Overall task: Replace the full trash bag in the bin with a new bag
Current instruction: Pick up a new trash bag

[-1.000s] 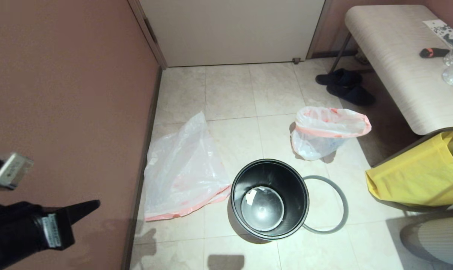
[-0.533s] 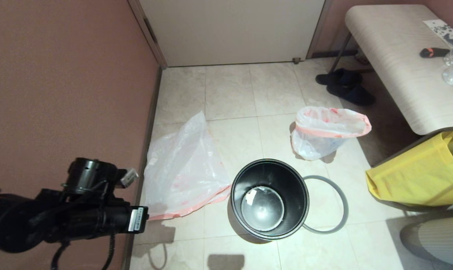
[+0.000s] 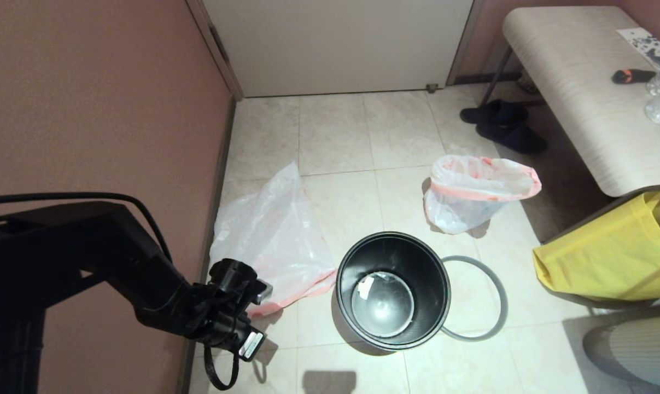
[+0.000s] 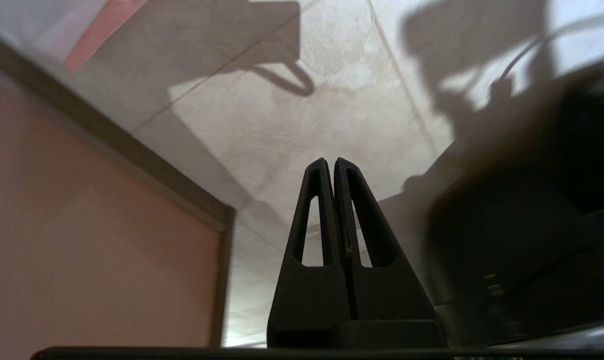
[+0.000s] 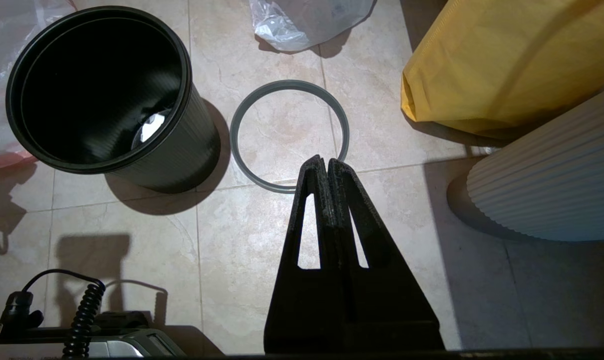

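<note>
Black and unlined, the bin (image 3: 392, 290) stands low in the frame's centre, grey ring (image 3: 485, 323) off beside it, ready for relining. The full trash bag (image 3: 474, 191) sits upper right; the new bag (image 3: 269, 241) lies flat left. The left gripper (image 4: 331, 165), fingers pressed together and empty, hangs near its pink rim, likely to grasp it. The right gripper (image 5: 327, 162) is closed too.

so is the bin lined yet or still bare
Bare: the bin shows black walls, no bag inside; its grey ring lies on the floor beside it.
</note>
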You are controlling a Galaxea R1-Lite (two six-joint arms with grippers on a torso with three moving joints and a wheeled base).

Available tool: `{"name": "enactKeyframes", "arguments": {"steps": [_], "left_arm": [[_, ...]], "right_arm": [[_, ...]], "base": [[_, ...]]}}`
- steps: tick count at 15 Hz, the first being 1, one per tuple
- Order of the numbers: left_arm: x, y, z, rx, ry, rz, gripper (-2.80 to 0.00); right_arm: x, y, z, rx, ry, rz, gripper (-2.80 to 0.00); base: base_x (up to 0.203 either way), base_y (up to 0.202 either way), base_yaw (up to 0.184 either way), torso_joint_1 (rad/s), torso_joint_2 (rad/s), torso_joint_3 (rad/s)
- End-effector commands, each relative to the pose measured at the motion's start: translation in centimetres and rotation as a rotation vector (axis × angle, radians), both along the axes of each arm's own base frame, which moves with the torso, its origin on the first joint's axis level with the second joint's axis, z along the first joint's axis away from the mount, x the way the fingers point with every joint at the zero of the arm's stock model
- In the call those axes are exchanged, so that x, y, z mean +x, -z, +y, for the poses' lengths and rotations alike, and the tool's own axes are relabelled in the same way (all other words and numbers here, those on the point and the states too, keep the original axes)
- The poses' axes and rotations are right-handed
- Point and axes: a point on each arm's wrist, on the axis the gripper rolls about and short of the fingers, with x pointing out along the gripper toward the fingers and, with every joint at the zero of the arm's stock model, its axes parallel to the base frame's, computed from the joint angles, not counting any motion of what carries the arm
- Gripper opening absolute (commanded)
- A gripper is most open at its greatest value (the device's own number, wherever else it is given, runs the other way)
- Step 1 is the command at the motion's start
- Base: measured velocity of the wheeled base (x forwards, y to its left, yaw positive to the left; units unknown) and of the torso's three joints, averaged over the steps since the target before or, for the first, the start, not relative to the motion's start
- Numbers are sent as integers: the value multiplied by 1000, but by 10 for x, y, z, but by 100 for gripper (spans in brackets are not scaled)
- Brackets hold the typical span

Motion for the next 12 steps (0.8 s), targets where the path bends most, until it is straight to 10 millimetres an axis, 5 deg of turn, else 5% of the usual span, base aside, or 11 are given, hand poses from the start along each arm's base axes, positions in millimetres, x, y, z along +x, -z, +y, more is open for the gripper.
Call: {"name": "enactKeyframes", "arguments": {"steps": [1,3,4,6,12], "left_arm": [[4,32,-2,50,74,66,-280],[16,47,-1,98,116,36,-280],[21,54,3,139,148,28,0],[26,70,8,203,213,28,0],[63,56,12,260,298,-97,0]], "right_arm": [[0,0,0,0,0,4,-280],[0,0,0,0,-1,4,-280],[0,0,0,0,0,3,-280],[0,0,0,0,-1,3,-280],[0,0,0,0,0,3,-280]], "base": [[0,0,0,0,0,0],[0,0,0,0,0,0],[0,0,0,0,0,0],[0,0,0,0,0,0],[0,0,0,0,0,0]]}}
